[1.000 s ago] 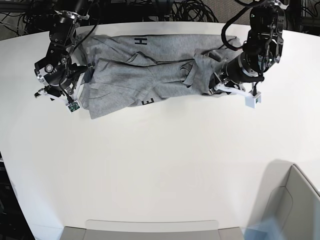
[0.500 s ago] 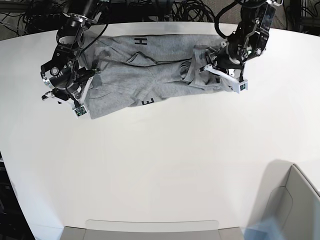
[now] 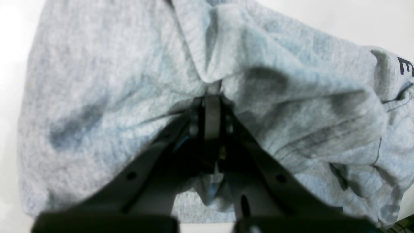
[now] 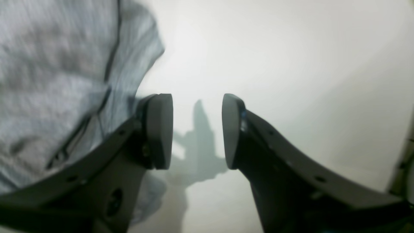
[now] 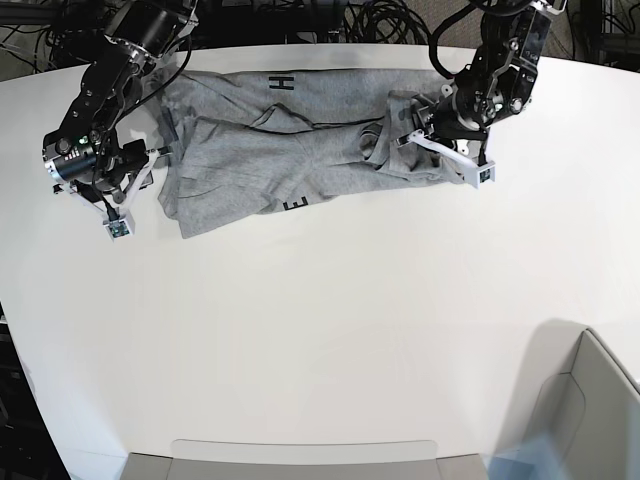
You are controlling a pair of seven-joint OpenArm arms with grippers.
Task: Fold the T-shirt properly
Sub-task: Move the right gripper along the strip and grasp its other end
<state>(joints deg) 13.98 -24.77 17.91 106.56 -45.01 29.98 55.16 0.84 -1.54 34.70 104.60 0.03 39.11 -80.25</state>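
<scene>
Now, left wrist view: the left tool (image 3: pixel 212 94) is clenched on a bunched fold of the T-shirt (image 3: pixel 129 81). Right wrist view: the right tool (image 4: pixel 197 129) gapes, released, over bare surface (image 4: pixel 291 64). Base view: it has backed off the shirt's end by the far edge, so that side needs regrasping.

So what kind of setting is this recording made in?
Most likely a robotics lab workbench, not a home. A wide white table carries only a grey T-shirt, two black robot arms work at its ends, and bundles of black cables crowd the space behind the far edge.
</scene>
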